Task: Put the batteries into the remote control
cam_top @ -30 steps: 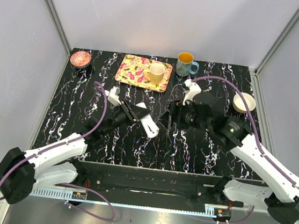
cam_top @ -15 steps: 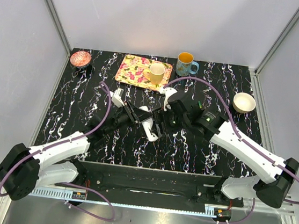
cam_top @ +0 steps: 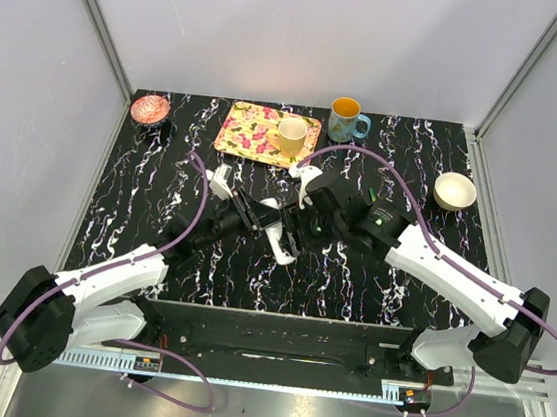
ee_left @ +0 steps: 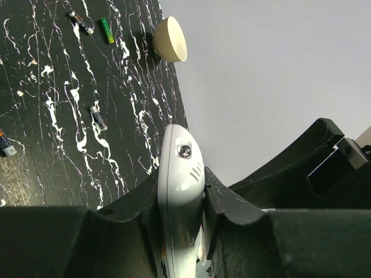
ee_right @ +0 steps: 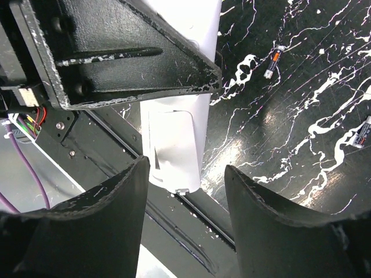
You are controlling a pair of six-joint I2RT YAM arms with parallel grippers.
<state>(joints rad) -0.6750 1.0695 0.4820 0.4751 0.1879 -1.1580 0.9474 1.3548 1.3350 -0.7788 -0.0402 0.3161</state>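
The left gripper [ee_left: 182, 200] is clamped on the remote control [ee_left: 177, 165]. Its two fingers [ee_left: 226, 202] press the long sides of the white bar, which juts out from between them over the black marbled table [cam_top: 132, 172]. The right gripper [ee_right: 185, 174] faces it from the opposite side at the middle of the table, jaws spread wider than the bar and gripping nothing. Its fingers [ee_right: 110, 231] straddle the free end of the remote, with a clear gap at one finger; whether the other touches the plastic cannot be told. The batteries lie loose on the table, none in the remote. An orange-banded battery [ee_right: 272, 62] lies off to the side of the remote. In the left wrist view a dark battery [ee_left: 98, 117] lies ahead of the remote's tip, and farther off a green battery [ee_left: 106, 30] lies beside another dark one [ee_left: 81, 22], near a cream bowl [ee_left: 170, 39]. Along the far edge stand a floral tray [cam_top: 252, 135] carrying a yellow cup [cam_top: 291, 134], a blue mug [cam_top: 345, 122] to its right, and a copper-coloured dish [cam_top: 150, 109] at the left corner.
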